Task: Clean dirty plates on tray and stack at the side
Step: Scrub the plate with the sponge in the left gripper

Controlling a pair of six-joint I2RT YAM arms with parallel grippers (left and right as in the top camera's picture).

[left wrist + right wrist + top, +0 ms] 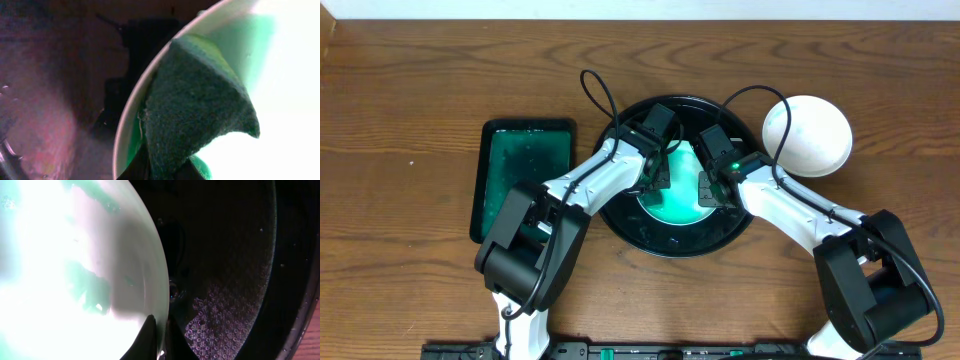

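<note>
- While the wiping step was in hand, one dirty plate (672, 208) lay inside the black tray (650, 238), toward its near side, with a teal-green smear across its centre.
- The left gripper (658, 172) was closed tight on a dark green sponge (200, 110). In the left wrist view the sponge's corner reached over the plate's rim and onto its face.
- The right gripper (713, 188) was closed on the plate's right edge. The right wrist view showed the rim pinched between its two dark fingers (172, 342), which I took as a steadying hold.
- Green patches showed on the plate in both wrist views, so I judged this plate only partly wiped.
- A white plate at the side (807, 135) sat on the table (400, 100), close against the tray's far-right rim. Whether more than one was stacked there, I could not tell.
- A rectangular green tray (523, 180) lay well to the left of the black one, its floor wet-looking.
- The next move, as I judged it, called for the sponge to sweep across the smeared centre while the right grip kept the plate from sliding or spinning on the glossy tray.
- Only once the green was gone would the plate be ready to lift over the rim and set on the white one at the side. A wet rim held so narrowly could slip in that lift.
</note>
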